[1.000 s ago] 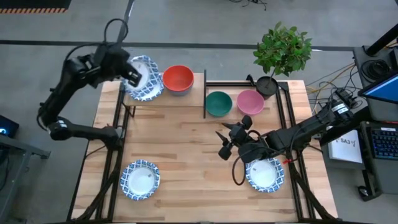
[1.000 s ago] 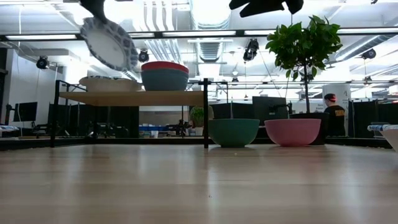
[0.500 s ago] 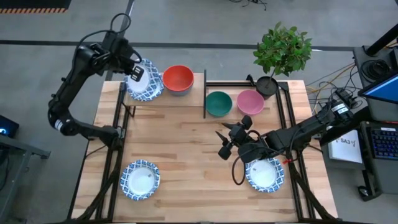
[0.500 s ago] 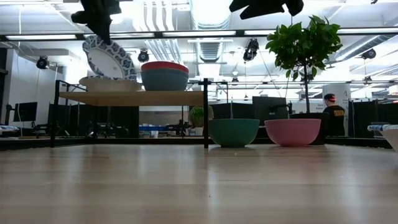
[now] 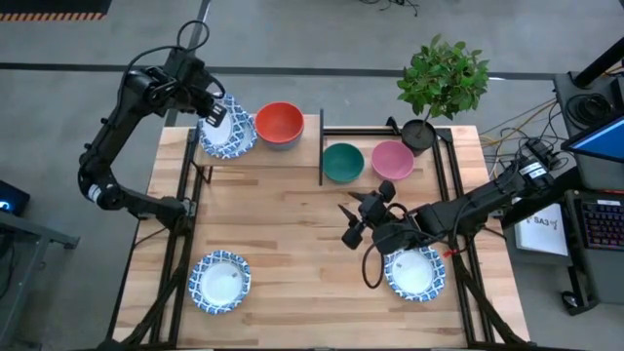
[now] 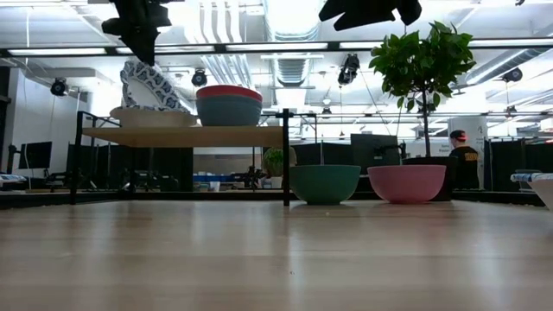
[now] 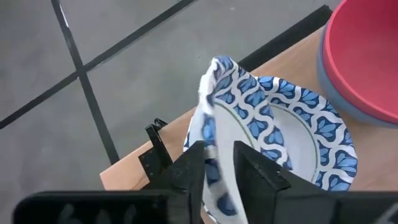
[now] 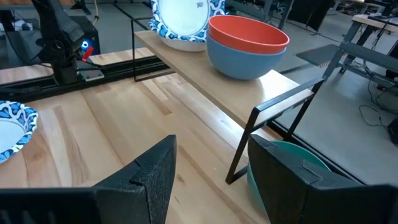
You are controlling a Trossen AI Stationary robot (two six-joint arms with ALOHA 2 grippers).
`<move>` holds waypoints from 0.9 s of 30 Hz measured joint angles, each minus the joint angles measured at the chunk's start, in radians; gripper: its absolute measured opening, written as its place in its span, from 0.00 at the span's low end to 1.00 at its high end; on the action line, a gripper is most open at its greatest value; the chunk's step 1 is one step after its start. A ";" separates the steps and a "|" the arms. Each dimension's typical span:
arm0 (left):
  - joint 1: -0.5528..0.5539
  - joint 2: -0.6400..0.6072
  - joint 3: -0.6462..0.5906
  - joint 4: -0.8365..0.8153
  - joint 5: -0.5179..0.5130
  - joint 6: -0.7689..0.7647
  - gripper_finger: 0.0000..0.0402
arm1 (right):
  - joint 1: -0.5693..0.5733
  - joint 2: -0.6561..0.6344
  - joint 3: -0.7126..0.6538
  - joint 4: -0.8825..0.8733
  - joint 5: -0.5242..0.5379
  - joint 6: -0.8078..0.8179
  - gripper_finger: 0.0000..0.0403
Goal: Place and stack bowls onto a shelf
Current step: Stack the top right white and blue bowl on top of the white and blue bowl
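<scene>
Lowered since a second ago, the left tool (image 7: 217, 163) pinches the patterned bowl (image 7: 214, 124) tilted over the shelf's (image 5: 219, 161) bowl (image 7: 298, 130) for stacking, apparently loosening; right tool (image 5: 366, 222) waits open.

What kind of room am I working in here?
Likely a robotics lab or workshop in an open industrial hall: exposed ceiling ducts, more black-framed workstations behind the table, and a monitor and keyboard beside the wooden table.

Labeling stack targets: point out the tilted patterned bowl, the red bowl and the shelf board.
tilted patterned bowl (image 7: 214, 106): left wrist view, upper rim.
red bowl (image 8: 245, 32): right wrist view, inner wall.
shelf board (image 6: 216, 135): low view, front edge under the red bowl.
</scene>
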 joint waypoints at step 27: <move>-0.260 -0.137 -0.294 -0.184 0.281 0.262 0.28 | -0.011 0.000 -0.005 0.000 0.000 -0.015 0.47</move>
